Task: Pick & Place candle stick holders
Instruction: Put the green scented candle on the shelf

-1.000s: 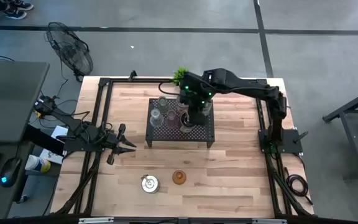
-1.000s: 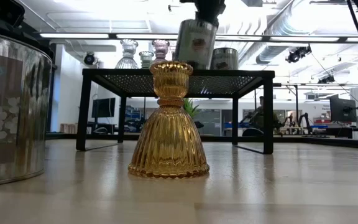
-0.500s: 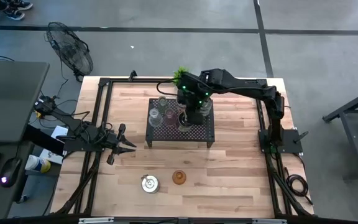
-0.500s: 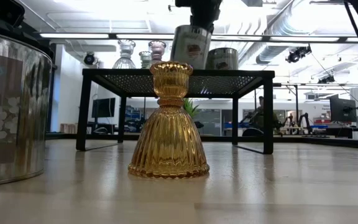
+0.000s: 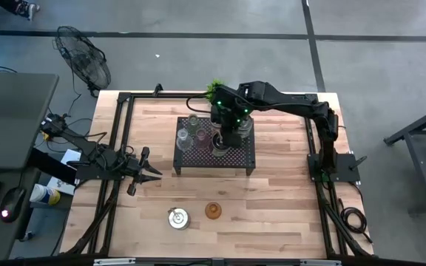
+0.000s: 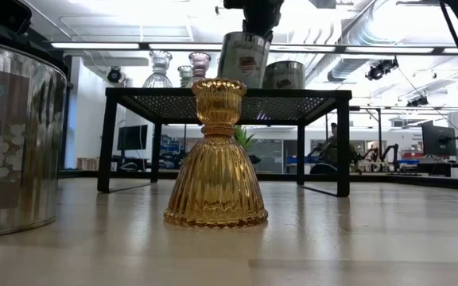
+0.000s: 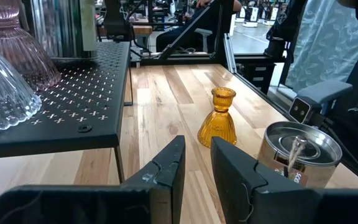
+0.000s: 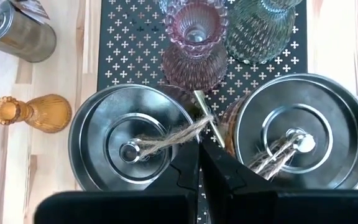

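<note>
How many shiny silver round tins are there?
3 tins. One is held by the right gripper above the black perforated rack, one stands on the rack beside it, and one sits on the wooden table by the amber glass holder. More may be hidden.

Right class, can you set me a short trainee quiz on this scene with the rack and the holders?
1. True or false: the amber holder stands on the rack.
2. Which arm is pinching the twine of a tin? A left, B right.
3. How many tins stand on the bare table?
Key: 1 false, it stands on the table. 2 B, the right gripper, shut above the rack. 3 one.
</note>
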Robot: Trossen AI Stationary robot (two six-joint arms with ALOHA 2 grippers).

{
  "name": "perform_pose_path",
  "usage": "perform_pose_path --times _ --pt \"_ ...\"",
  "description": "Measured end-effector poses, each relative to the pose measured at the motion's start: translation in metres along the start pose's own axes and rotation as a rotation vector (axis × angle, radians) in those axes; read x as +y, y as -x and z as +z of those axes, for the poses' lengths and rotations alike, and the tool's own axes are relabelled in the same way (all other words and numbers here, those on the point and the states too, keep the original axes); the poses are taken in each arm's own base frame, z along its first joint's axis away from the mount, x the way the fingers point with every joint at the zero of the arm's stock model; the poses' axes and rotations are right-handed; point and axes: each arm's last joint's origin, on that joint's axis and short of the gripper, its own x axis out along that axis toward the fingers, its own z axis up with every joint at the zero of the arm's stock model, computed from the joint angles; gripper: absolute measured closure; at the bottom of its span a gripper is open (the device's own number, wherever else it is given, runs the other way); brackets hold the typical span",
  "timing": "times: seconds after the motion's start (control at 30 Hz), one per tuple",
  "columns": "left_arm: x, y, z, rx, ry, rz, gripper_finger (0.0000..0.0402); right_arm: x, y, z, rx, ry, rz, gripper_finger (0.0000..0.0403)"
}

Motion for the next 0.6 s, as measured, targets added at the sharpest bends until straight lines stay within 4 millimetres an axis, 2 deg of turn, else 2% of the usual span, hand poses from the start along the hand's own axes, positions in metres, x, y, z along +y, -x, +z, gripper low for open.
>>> perform_pose_path --times 0.6 --pt "0.0000 0.0000 0.0000 0.000 0.000 0.000 0.0328 0.0004 -0.0001 -0.0022 0.023 0.011 0.006 0.0403"
